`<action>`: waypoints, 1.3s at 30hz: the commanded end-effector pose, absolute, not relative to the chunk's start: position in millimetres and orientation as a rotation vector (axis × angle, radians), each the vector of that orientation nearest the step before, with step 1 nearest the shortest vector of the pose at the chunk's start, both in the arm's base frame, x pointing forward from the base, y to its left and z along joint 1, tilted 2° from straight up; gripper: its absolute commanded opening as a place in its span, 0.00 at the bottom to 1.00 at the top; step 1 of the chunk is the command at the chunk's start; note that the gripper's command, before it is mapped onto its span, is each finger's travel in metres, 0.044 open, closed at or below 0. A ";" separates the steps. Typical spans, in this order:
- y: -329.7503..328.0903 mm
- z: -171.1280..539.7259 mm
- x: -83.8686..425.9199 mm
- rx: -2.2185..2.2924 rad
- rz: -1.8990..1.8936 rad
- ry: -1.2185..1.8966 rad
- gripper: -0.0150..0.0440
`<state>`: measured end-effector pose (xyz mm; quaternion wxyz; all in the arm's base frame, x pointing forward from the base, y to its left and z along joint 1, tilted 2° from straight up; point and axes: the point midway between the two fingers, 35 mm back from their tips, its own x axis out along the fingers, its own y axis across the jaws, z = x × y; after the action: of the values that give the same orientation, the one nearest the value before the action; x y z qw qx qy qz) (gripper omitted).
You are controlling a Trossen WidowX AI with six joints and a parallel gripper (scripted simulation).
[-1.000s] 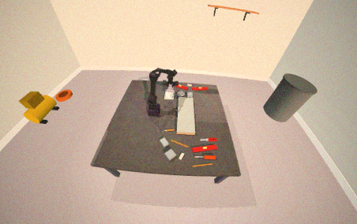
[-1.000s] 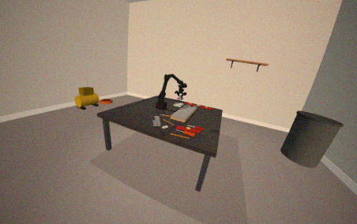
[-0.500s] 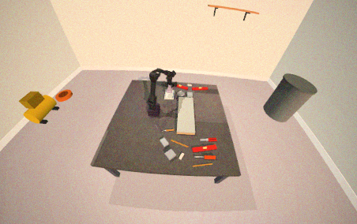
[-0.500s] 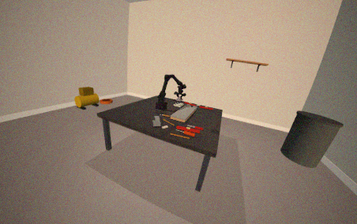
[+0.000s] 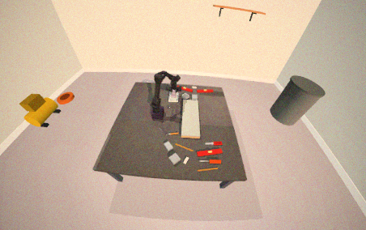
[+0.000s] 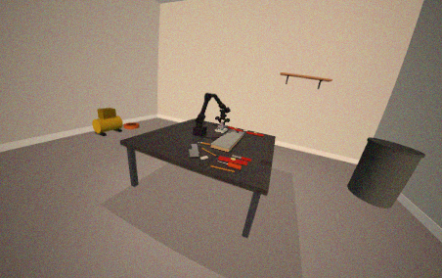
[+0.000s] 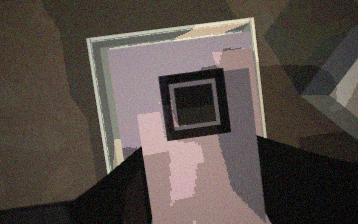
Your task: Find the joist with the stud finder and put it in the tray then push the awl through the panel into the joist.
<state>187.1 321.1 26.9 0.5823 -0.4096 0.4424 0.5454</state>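
My gripper (image 5: 174, 91) (image 6: 222, 118) (image 7: 193, 146) is shut on the stud finder (image 7: 200, 160), a pale lilac block with a black square window. It holds the stud finder just above the small white tray (image 5: 170, 99) (image 7: 95, 95), which fills the middle of the wrist view. The tray stands at the far end of the table, left of the pale floor panel (image 5: 190, 118) (image 6: 228, 141). A small orange-handled tool (image 5: 173, 134), perhaps the awl, lies on the table left of the panel's near end.
The dark table (image 5: 137, 138) (image 6: 170, 142) carries red and orange tools (image 5: 210, 152) and grey blocks (image 5: 174, 159) at the front, and red tools (image 5: 199, 90) at the back. A grey bin (image 5: 296, 100) stands on the floor at the right. A yellow machine (image 5: 40, 110) stands on the left.
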 end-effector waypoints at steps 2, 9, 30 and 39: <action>320.9 15.8 186.4 -0.951 1.273 1.030 0.25; 319.5 0.4 185.4 -0.951 1.273 1.031 0.25; 318.4 -19.3 184.8 -0.957 1.274 1.035 0.39; 318.4 -19.3 184.8 -0.957 1.274 1.035 0.79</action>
<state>184.6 318.1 -19.7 0.5814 -0.4098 0.4436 0.5452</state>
